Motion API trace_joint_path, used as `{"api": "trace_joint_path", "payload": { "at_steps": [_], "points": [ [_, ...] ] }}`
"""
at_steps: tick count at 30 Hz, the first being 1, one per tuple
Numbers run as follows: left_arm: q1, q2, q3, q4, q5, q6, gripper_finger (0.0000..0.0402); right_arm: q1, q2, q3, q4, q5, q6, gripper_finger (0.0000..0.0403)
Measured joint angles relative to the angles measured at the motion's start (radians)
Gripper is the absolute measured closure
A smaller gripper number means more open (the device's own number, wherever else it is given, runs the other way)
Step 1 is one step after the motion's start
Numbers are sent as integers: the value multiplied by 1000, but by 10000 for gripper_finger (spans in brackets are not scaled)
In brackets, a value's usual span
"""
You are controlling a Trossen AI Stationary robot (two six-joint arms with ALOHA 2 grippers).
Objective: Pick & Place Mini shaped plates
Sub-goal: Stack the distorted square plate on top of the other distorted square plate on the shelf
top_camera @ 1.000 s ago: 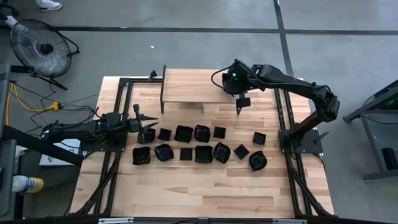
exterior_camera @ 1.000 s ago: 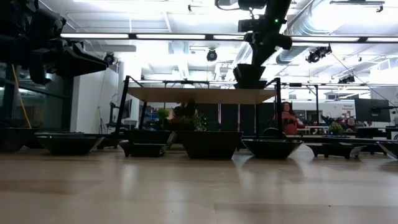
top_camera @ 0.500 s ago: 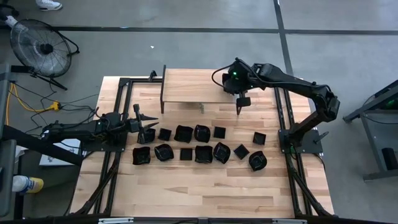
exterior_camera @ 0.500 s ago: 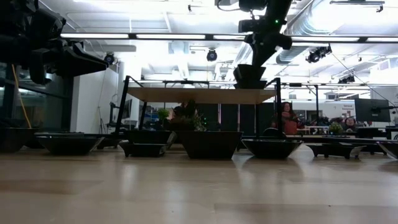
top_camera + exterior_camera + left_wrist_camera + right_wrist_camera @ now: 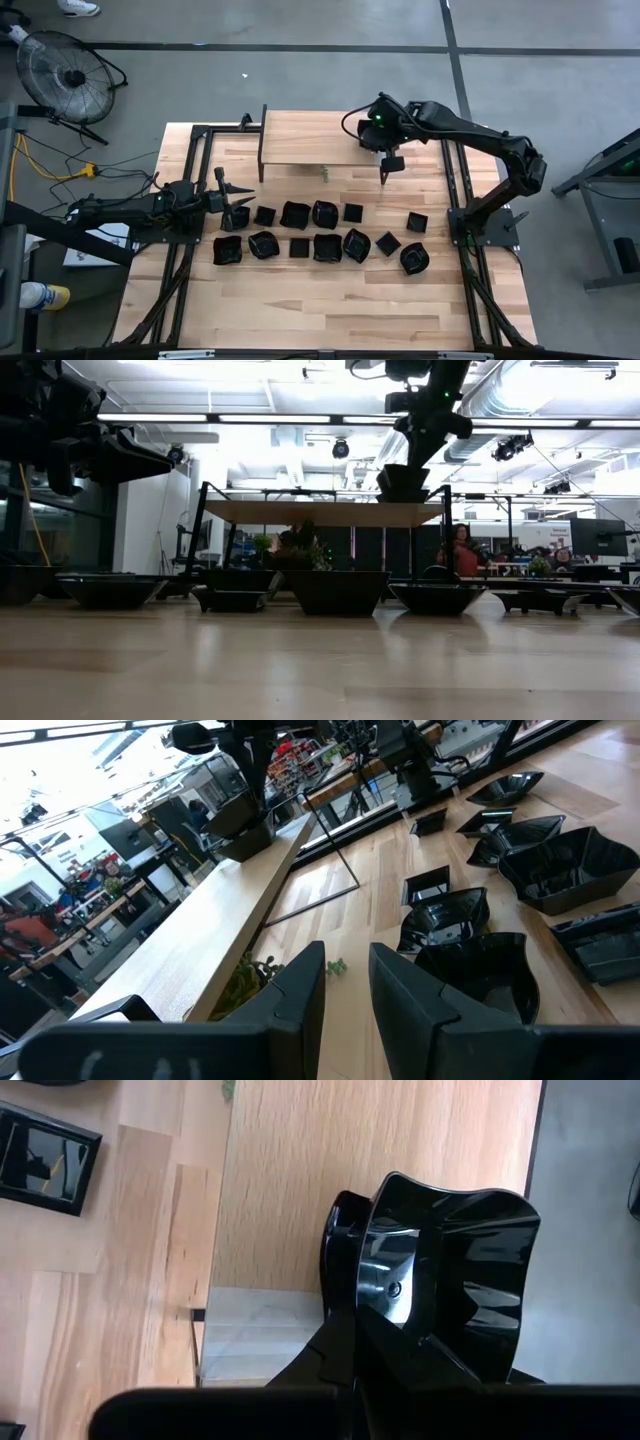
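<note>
Tabletop [image 5: 300, 310]: pale wood planks, with a raised wooden shelf [image 5: 310, 138] at its far edge.
Mini shaped plates [image 5: 326, 247]: glossy black raised-rim dishes, square, scalloped and angular, lay in two loose rows running left to right across the tabletop's middle, rims up.
Right claw [image 5: 385, 170]: hung over the shelf's right end, fingers clamped together on the rim of a held plate [image 5: 450, 1270].
Held plate: glossy black with a wavy flared rim, tilted on edge, its hollow facing the wrist camera.
Left claw [image 5: 232, 200]: hung well above the rows' left end, fingers [image 5: 300, 995] slightly apart, gripping nothing visible.
</note>
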Motion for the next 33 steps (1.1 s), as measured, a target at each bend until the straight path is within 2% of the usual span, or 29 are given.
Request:
{"api": "trace_joint_path", "payload": {
  "at_steps": [33],
  "points": [
    [0,0,0,0,0,0,323,-7,24,0,-3,-3,29,402]
  ]
}}
